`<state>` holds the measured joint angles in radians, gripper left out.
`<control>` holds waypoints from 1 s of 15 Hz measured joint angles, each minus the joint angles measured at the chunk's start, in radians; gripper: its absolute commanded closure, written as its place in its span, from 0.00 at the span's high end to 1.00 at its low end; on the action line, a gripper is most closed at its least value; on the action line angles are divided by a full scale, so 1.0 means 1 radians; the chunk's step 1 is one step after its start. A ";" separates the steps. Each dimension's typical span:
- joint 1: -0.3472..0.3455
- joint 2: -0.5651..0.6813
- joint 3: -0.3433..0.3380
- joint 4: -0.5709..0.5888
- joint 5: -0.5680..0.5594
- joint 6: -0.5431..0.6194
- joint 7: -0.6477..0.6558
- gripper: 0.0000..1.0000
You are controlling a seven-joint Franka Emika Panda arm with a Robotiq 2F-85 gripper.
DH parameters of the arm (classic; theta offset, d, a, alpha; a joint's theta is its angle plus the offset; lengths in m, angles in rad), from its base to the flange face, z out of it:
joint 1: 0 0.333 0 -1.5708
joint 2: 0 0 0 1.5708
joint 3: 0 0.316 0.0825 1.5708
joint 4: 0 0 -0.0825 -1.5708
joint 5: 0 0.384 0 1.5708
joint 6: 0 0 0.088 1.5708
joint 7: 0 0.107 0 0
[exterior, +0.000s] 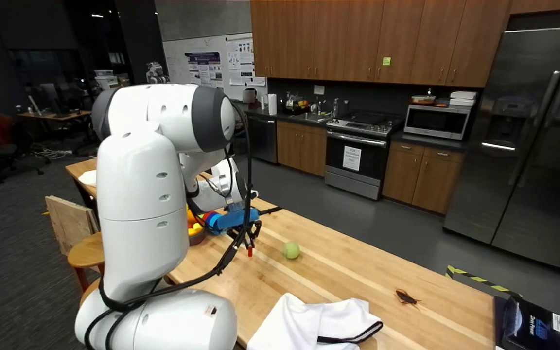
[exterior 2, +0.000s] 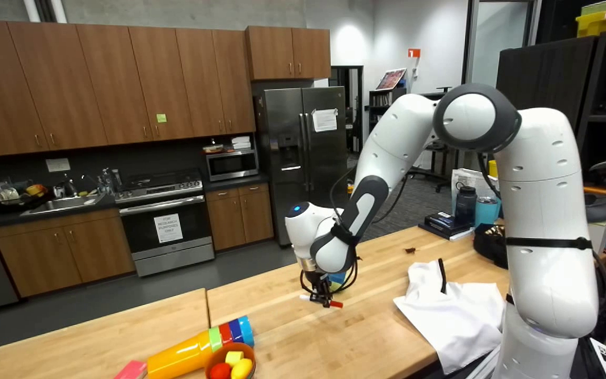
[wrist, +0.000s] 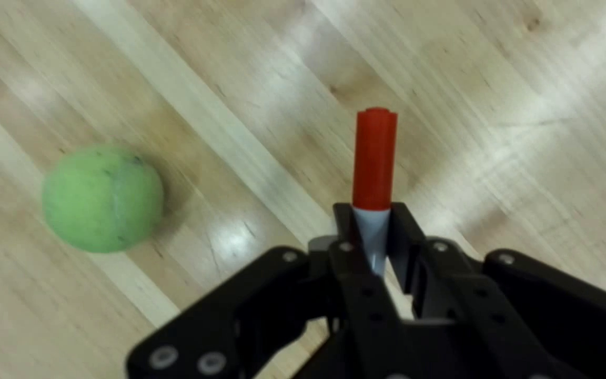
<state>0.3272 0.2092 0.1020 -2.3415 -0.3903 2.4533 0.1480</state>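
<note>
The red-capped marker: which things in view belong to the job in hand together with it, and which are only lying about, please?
Seems to belong, judging by the grip:
red-capped marker
fingers, closed on it

Apparently just lying about, untouched:
tennis ball, beside the marker in the wrist view
white cloth
row of coloured cups
bowl
dark insect-like thing

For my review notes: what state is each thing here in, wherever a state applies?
Marker: capped, held
Gripper: closed on the marker
Tennis ball: on the table, ungripped
White cloth: spread, rumpled
Bowl: upright, filled
Coloured stack: lying on its side
Dark bottle: upright
Oven: shut
Microwave: shut
Fridge: shut
Upper cabinets: shut
</note>
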 measured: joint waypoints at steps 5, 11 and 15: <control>-0.104 -0.218 -0.007 -0.209 0.025 0.028 0.001 0.05; -0.249 -0.515 -0.023 -0.454 0.042 0.033 0.048 0.05; -0.371 -0.634 -0.041 -0.448 0.048 -0.011 0.061 0.05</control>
<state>-0.0441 -0.4252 0.0608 -2.7894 -0.3426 2.4420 0.2086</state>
